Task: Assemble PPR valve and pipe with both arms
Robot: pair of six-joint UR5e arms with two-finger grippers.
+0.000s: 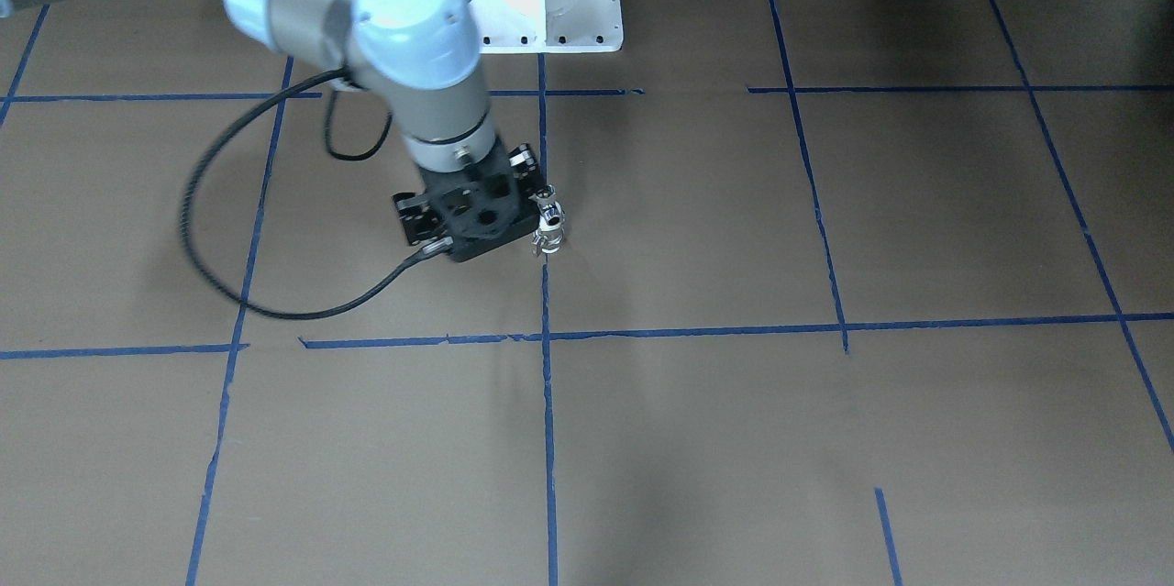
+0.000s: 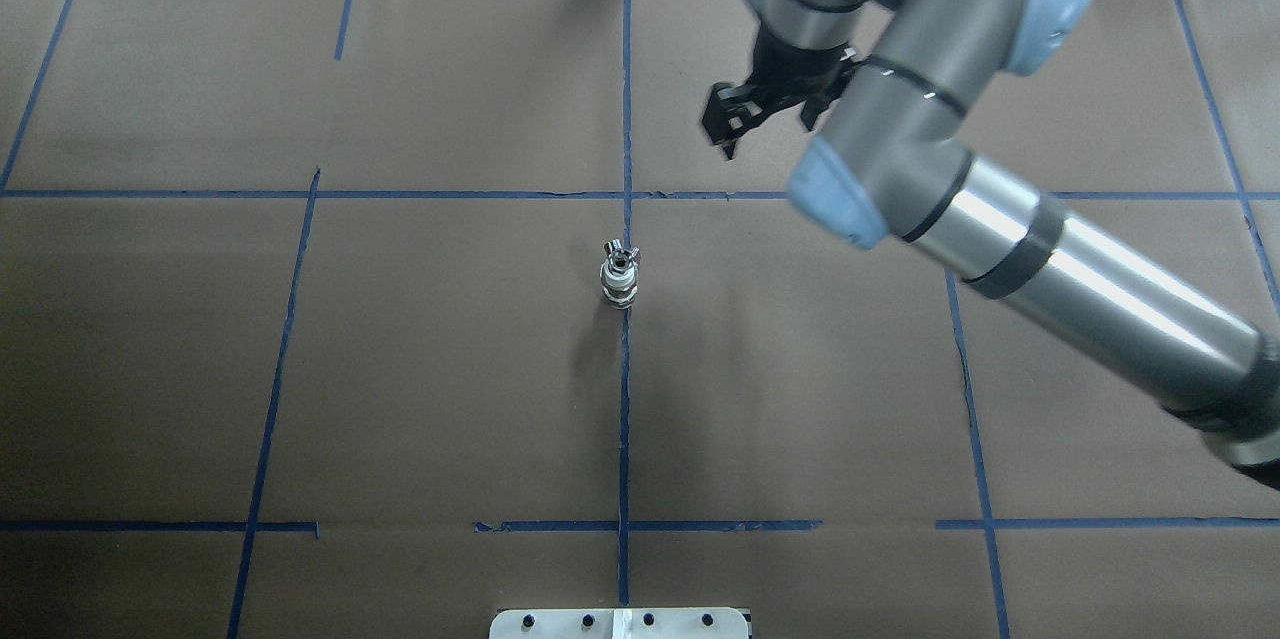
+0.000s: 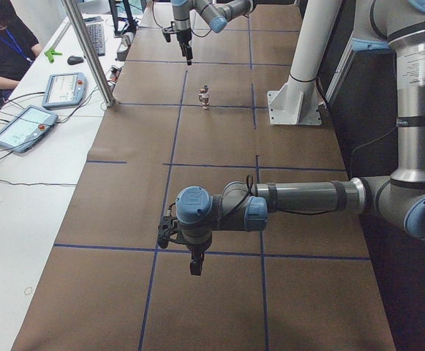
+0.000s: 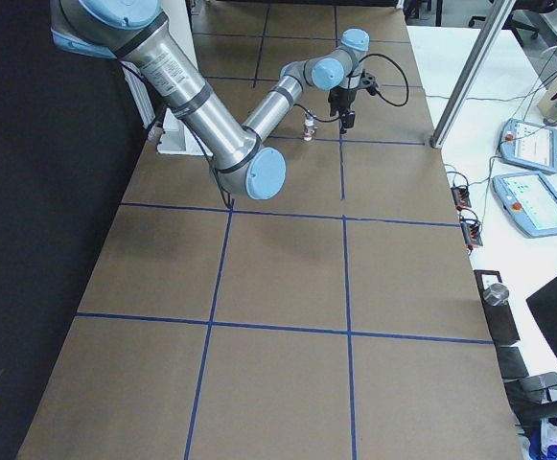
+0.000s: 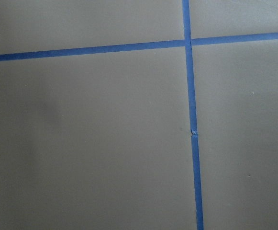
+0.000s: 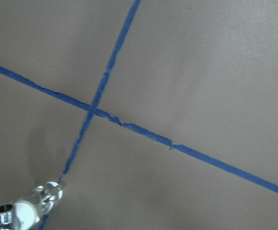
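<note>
Valve (image 2: 620,267) and pipe (image 2: 618,296) stand joined as one small upright stack on the brown table (image 2: 400,369). They sit right on the middle strip of blue tape (image 2: 623,419), the valve on top with its wing handle uppermost. The seam between them is too small for me to make out. My right gripper (image 2: 722,137) hangs in the air near the stack, on its far side and apart from it, with nothing in its grasp. Its fingers are spread. From my right wrist the stack shows only in the bottom corner. My left gripper (image 3: 195,265) hovers over the table well apart from the stack, and I cannot tell how its fingers stand. Its wrist view gives only table and crossed tape.
</note>
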